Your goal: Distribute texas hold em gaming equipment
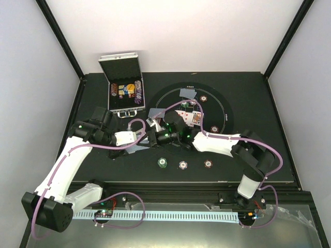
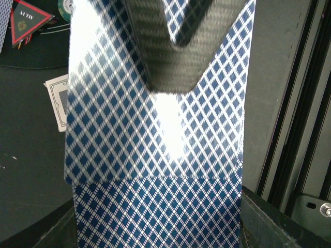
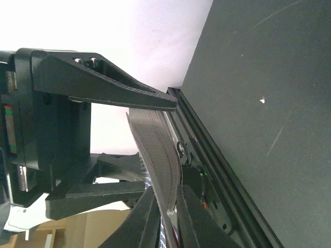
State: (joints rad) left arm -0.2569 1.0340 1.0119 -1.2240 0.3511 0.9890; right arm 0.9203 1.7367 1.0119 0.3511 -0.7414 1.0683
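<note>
The case (image 1: 121,85) stands open at the back left of the desk (image 1: 248,93). In front of it the left pincer (image 1: 138,144) is clenched on the deck (image 2: 155,155), which it holds above the desk near the middle. In the left wrist view one finger (image 2: 170,51) lies across the blue-checked back of the top card. Left of the deck in that view, a single card (image 2: 58,101) lies flat on the desk. Farther off, the red triangle (image 2: 28,23) rests on the mat (image 1: 214,111).

A green chip (image 1: 163,162), a white chip (image 1: 182,165) and a brown-red chip (image 1: 209,164) sit apart in a row along the near side of the desk. On the mat lie some face-down cards (image 1: 189,93), some face-up cards (image 1: 195,119) and more chips, among them a far chip (image 1: 204,98) and a right chip (image 1: 214,129).

The right pincer (image 3: 168,206) reaches in from the right and meets the deck. In the right wrist view its fingers stand close on either side of the deck's edge. I cannot tell whether they are pressing on it.
</note>
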